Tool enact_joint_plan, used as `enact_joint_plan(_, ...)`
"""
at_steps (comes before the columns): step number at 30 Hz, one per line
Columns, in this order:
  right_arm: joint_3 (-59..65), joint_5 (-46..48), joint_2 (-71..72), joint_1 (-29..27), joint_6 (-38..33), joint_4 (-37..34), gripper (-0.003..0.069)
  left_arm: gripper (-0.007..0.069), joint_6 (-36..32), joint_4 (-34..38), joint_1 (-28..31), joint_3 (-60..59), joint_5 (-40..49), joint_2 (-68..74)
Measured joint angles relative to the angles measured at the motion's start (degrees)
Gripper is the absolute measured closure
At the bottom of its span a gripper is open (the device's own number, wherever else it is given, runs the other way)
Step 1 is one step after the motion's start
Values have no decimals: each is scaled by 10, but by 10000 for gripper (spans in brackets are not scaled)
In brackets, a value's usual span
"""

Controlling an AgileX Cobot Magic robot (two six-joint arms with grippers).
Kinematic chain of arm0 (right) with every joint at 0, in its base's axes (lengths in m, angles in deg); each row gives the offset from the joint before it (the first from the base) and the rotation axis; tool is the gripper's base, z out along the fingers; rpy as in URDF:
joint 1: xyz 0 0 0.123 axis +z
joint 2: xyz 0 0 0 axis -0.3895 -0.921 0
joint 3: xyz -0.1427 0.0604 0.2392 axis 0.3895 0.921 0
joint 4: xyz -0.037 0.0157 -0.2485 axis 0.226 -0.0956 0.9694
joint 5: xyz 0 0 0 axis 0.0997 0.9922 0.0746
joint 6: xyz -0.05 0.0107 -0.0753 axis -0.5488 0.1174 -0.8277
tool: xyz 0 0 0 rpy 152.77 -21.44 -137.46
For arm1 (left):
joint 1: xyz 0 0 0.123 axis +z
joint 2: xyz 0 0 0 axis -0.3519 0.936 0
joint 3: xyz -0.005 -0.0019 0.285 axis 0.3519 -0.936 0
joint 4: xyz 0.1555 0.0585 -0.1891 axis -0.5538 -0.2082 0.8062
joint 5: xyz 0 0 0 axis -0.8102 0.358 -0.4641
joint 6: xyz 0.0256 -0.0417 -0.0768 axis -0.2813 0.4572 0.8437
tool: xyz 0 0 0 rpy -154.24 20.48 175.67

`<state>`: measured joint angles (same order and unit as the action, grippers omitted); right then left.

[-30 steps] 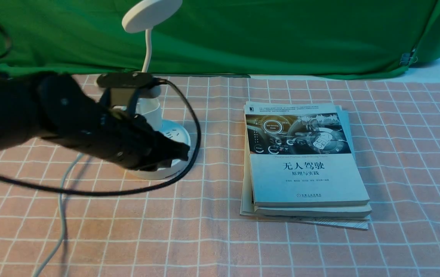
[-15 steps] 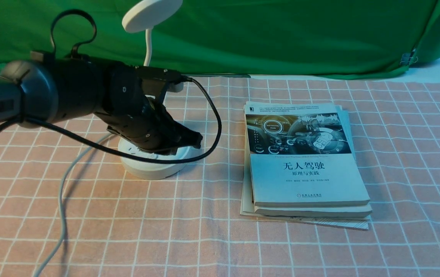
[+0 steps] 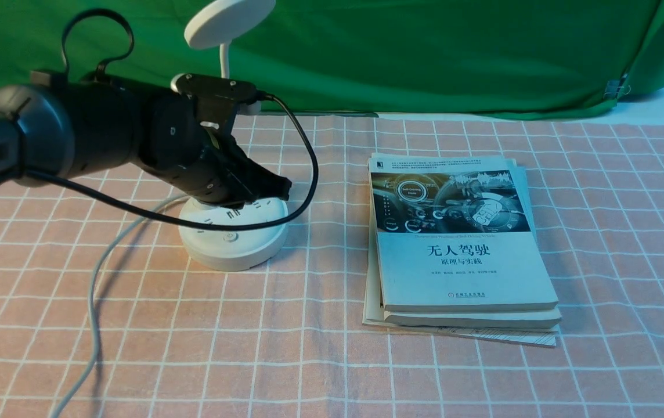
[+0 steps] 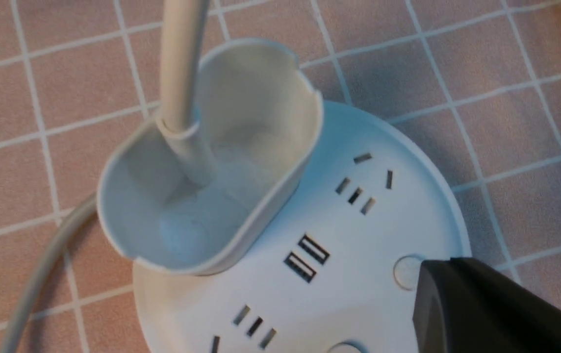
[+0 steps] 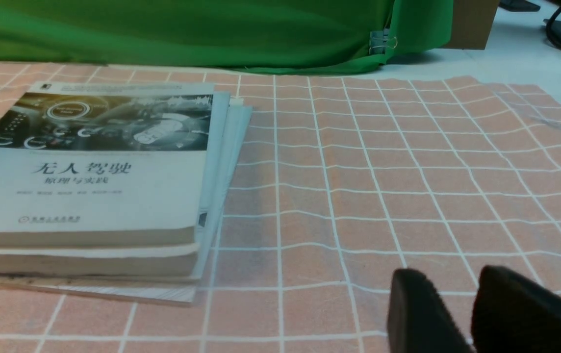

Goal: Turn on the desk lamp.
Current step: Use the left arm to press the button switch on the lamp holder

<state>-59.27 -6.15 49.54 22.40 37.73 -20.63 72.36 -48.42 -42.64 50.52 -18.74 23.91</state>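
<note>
One lamp (image 3: 229, 24), one book stack (image 3: 464, 232), two grippers (image 3: 268, 197) (image 5: 442, 299).

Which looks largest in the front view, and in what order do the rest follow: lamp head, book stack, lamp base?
1. Book stack
2. Lamp base
3. Lamp head, cut by the frame's top edge; this ranks only what shows.

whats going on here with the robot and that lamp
The robot's left gripper is over the round base of the white desk lamp, near its buttons, seemingly to switch it on. Whether it touches a button can't be told. The right gripper holds nothing and is off to the side, beyond the stack of books.
</note>
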Motion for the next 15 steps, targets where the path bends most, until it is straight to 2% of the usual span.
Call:
enact_joint_plan(7,0,0,0,0,0,0,419,622,0,74,0,1,-31,5)
enact_joint_plan(15,0,0,0,0,0,0,420,622,0,82,0,1,-33,53)
